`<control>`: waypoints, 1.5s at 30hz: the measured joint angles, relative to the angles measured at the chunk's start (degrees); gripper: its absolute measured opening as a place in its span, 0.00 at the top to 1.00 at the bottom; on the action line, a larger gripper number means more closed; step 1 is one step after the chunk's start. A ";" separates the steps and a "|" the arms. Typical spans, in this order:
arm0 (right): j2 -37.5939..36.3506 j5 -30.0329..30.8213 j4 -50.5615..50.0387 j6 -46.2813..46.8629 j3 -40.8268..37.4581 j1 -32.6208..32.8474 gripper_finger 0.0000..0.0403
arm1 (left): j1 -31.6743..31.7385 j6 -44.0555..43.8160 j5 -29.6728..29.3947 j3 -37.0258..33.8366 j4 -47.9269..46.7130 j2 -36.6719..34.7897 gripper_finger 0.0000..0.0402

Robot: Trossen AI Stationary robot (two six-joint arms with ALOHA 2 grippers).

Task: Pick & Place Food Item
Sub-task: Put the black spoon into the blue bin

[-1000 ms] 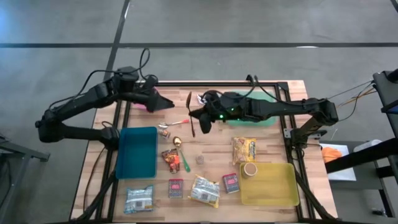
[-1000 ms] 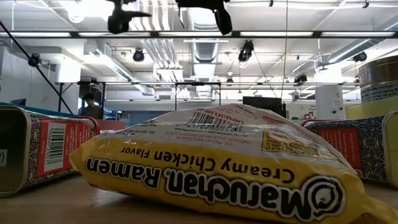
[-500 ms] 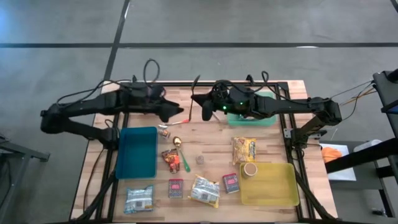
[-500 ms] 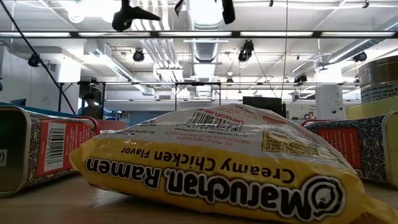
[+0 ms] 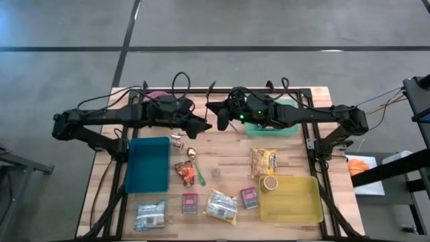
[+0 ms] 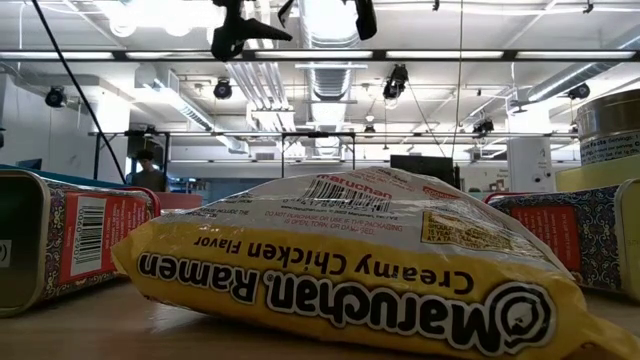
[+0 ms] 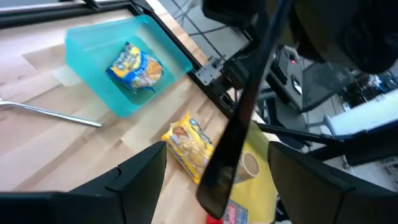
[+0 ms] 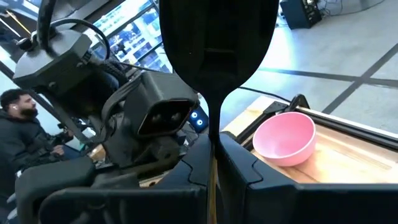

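Observation:
My right gripper (image 5: 216, 113) is shut on a black spatula (image 8: 214, 56), high above the table's far middle. My left gripper (image 7: 217, 186) is open and close to it on its left. In the left wrist view the spatula's long shaft (image 7: 245, 102) runs down between the left fingers, apart from both. Food items lie on the wood. A yellow ramen packet (image 5: 264, 161) is at the right, and another ramen packet (image 6: 350, 270) is near the front. Beside that one are two red tins (image 5: 190, 203) (image 5: 249, 197). A snack bag (image 7: 138, 67) lies in a green tray (image 5: 277, 128). My right gripper pinches the spatula's narrow neck (image 8: 212, 146), just below the broad blade, between its two fingers. The fingers are level and come from the table's right. The spatula is lifted clear of the table, and in the right wrist view its blade stands above the fingers.
A teal bin (image 5: 149, 163) stands at the left and a yellow tray (image 5: 292, 199) at the front right, with a small can (image 5: 270, 183) at its corner. A pink bowl (image 8: 286, 138) is at the far left. Spoons (image 5: 191, 153) and a silver packet (image 5: 149, 214) lie between.
My left gripper has swung toward the table's right and sunk a little, closing in on the spatula, and it has stayed open. My right gripper first rose slightly and tipped the spatula from lying lengthwise over the table to a slant, then kept still.

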 joint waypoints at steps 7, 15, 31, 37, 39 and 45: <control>0.00 -0.49 0.02 -0.12 0.00 0.00 0.97 | 0.03 0.47 0.40 0.02 0.44 -0.07 0.54; 0.04 -0.65 -0.13 -0.31 -0.02 -0.02 0.98 | 0.00 0.93 1.32 0.02 1.05 -0.13 0.96; 0.07 -3.34 -0.44 -1.18 -0.02 -0.02 0.93 | 0.00 0.33 2.85 0.07 -0.40 -1.26 0.98; 0.02 -6.31 -0.25 2.05 0.07 -0.64 0.69 | 0.31 -0.49 1.62 0.04 -2.82 -3.44 0.98; 0.02 -6.12 -0.17 2.44 0.07 -0.78 0.60 | 0.33 -0.98 1.70 0.04 -3.71 -3.99 0.98; -0.25 -6.12 -0.41 2.23 0.07 -0.83 0.40 | 0.33 -3.48 0.97 0.04 -11.69 -7.08 0.98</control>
